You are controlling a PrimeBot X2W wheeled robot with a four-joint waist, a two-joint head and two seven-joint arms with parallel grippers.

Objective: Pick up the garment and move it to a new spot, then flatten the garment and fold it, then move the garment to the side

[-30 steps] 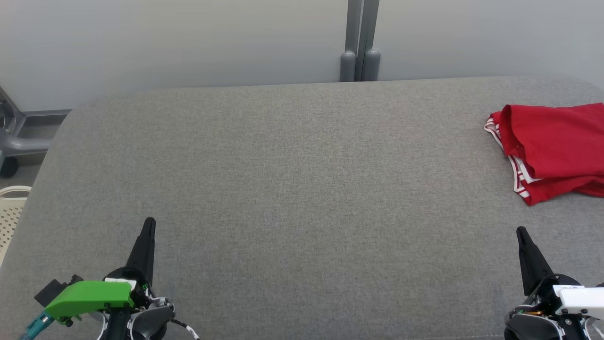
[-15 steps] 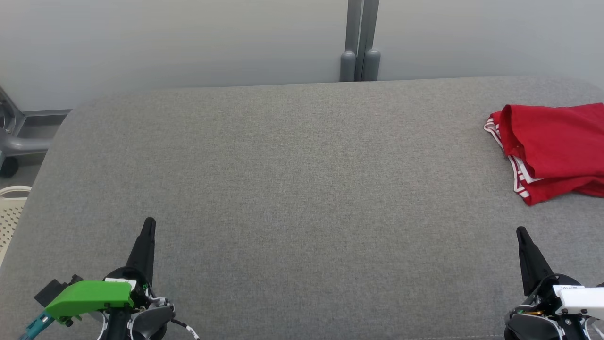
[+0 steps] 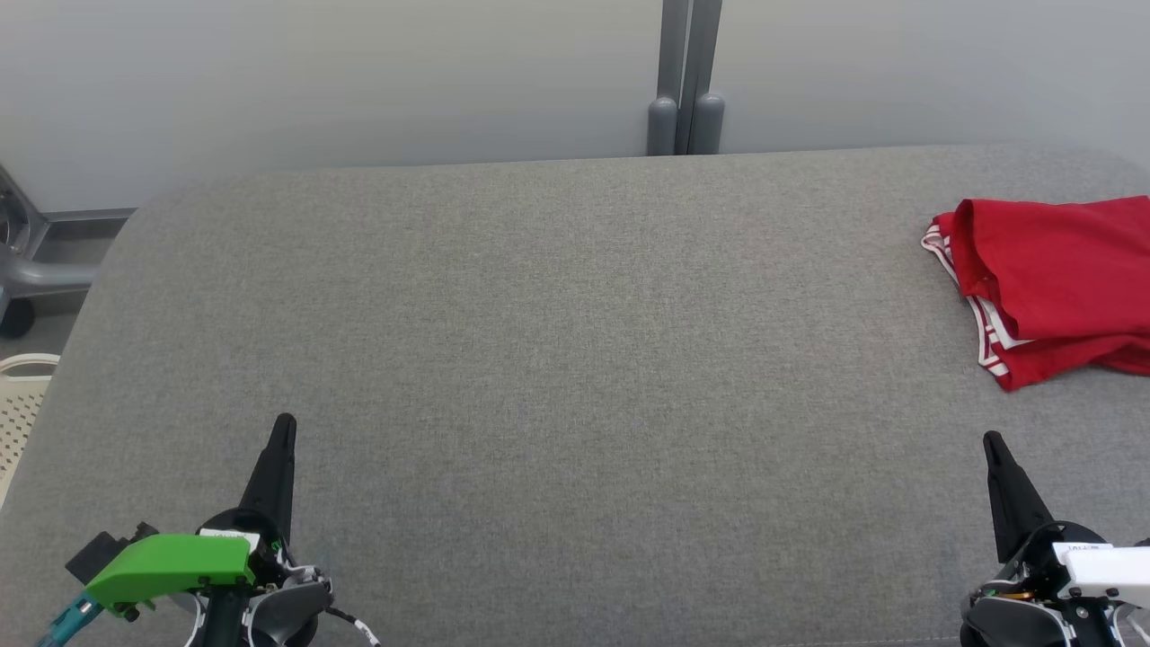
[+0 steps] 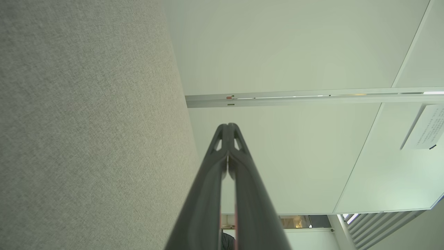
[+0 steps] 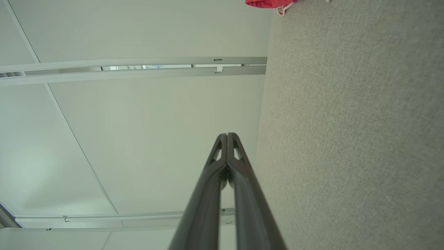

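Head view: the garment (image 3: 1051, 270), red with white-striped trim, lay folded at the far right of the grey table (image 3: 575, 359), its right part cut off by the frame edge. Left gripper (image 3: 284, 424) sat at lower left and right gripper (image 3: 992, 442) at lower right, both pointing away from the robot. Both were well clear of the garment, with the right one nearer. Left wrist view: its fingers (image 4: 206, 194) were pressed together at the tips with nothing between them, and the table ran alongside. Right wrist view: same story, fingers (image 5: 206, 201) met at the tips and were empty. The garment was a red sliver at the top edge there, far along the table. Green cover (image 3: 171, 562) was on the left wrist, white cover (image 3: 1105, 568) on the right. Grey post (image 3: 685, 90) stood behind the table's far edge against the wall (image 3: 359, 81). White basket (image 3: 18, 404) sat off the table's left side.
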